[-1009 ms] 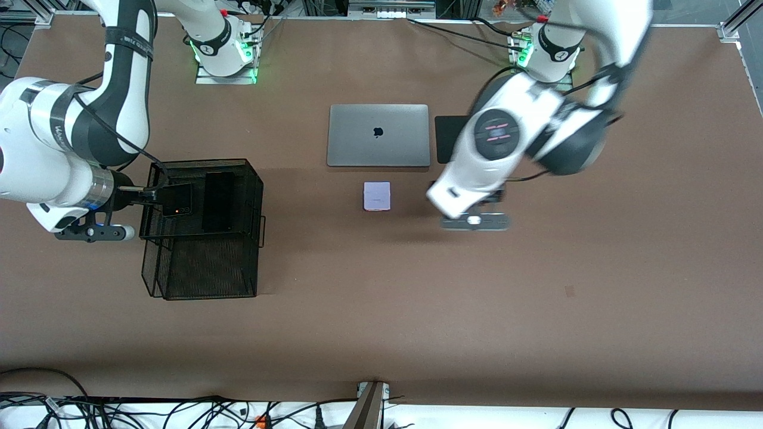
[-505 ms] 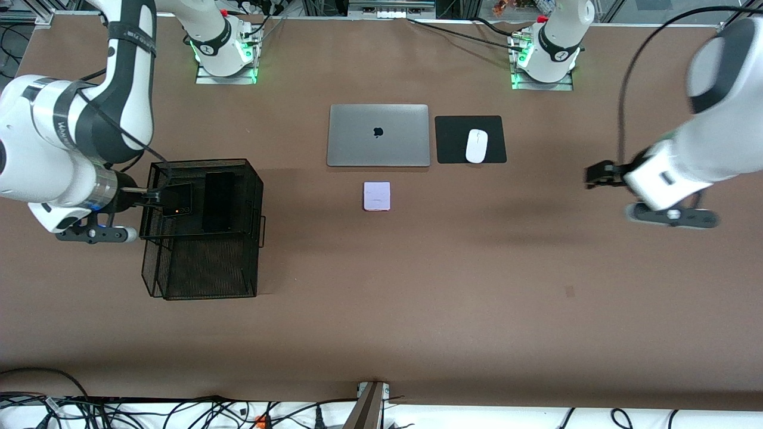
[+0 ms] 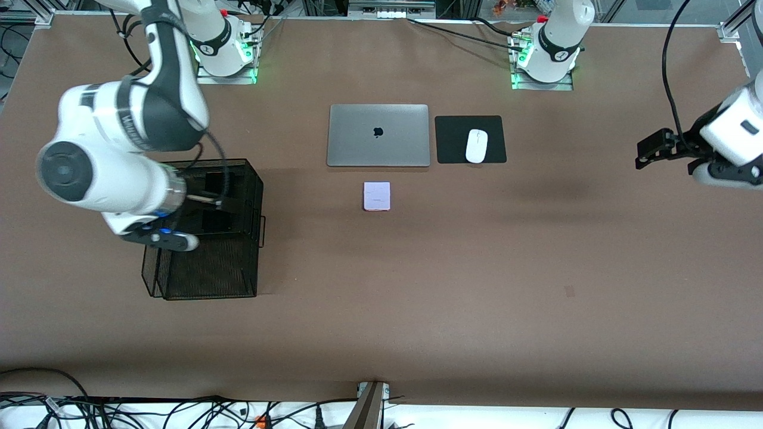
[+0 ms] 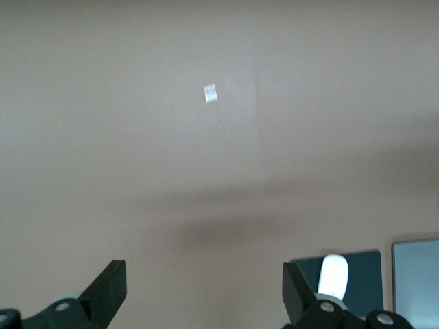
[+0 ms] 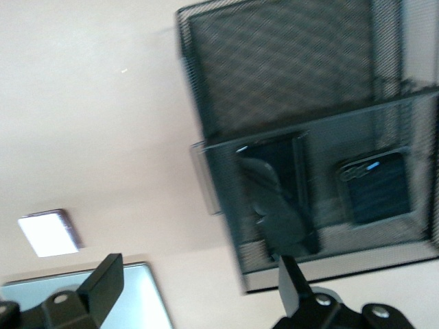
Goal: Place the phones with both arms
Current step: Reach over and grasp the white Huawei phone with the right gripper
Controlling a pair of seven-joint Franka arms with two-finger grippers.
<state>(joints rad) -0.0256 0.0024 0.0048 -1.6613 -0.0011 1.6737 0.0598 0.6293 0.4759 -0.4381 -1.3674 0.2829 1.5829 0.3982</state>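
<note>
Two black phones [image 5: 329,188] lie in the mesh basket [image 3: 238,274] under the right pincer [image 5: 195,281], released; the lavender phone [image 3: 377,196] lies mid-table just nearer than the laptop [image 3: 378,135]; the left pincer [image 4: 204,288], released, hangs over bare table [image 3: 536,268].

An apple logo on the grey laptop [image 3: 378,135] lid; no legible text elsewhere.
</note>
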